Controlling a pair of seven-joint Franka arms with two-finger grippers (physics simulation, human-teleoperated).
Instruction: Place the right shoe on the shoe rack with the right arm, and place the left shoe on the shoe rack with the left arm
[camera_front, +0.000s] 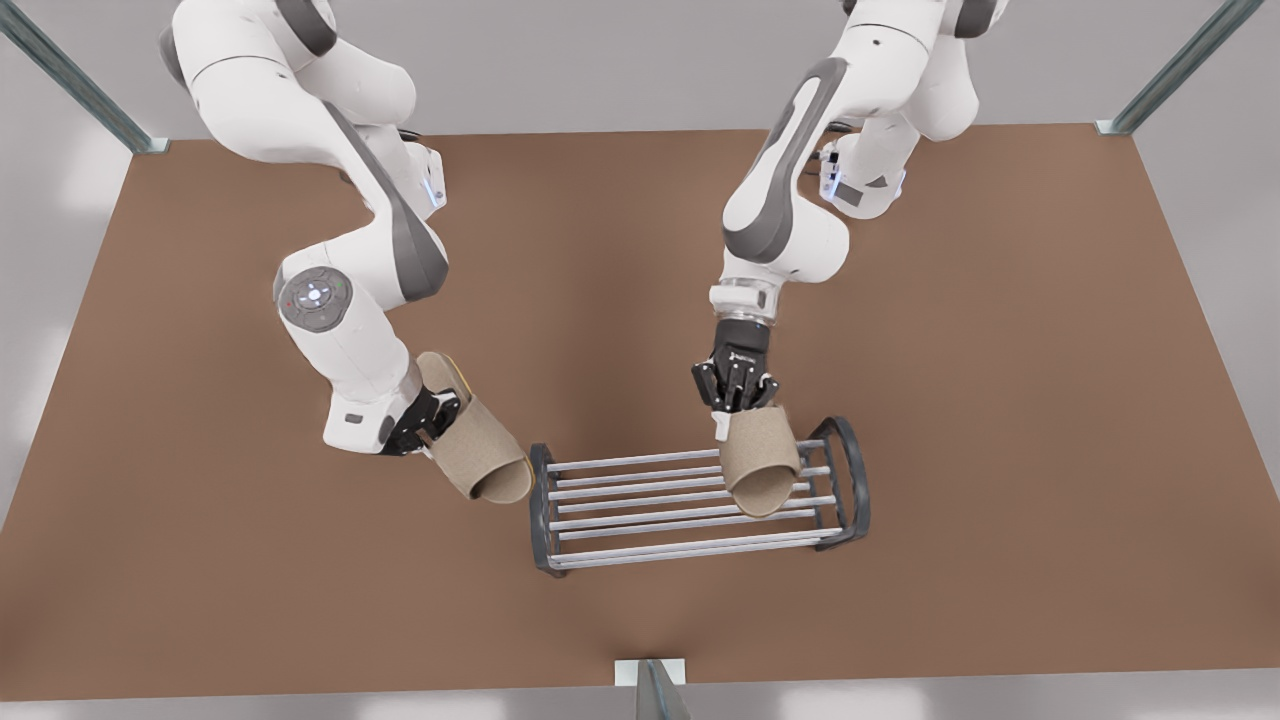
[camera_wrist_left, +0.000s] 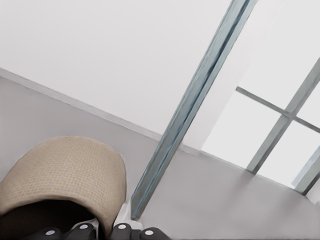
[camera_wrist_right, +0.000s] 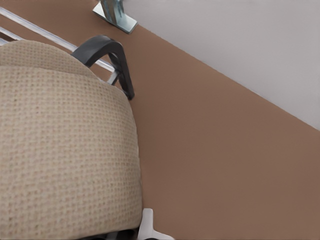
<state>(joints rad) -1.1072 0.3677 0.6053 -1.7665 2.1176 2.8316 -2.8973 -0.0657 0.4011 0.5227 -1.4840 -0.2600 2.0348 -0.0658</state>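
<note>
The right claw (camera_front: 738, 405) is clamped on the heel end of the right shoe (camera_front: 760, 462), which hangs toe-down over the shoe rack (camera_front: 690, 495), its open toe just touching or nearly touching the silver bars toward the end frame on the front view's right. Its long axis runs from the claw down across the bars, tilted, so I judge the coming move to be a short lowering that lays the sole flat before letting go. In the right wrist view the shoe's woven upper (camera_wrist_right: 60, 145) sits beside the dark arched frame (camera_wrist_right: 112, 60). The left claw (camera_front: 425, 425) grips the left shoe (camera_front: 475, 440) by its side, held above the brown worktop (camera_front: 1000, 400) just off the rack's end on the front view's left, toe pointing toward the rack.
</note>
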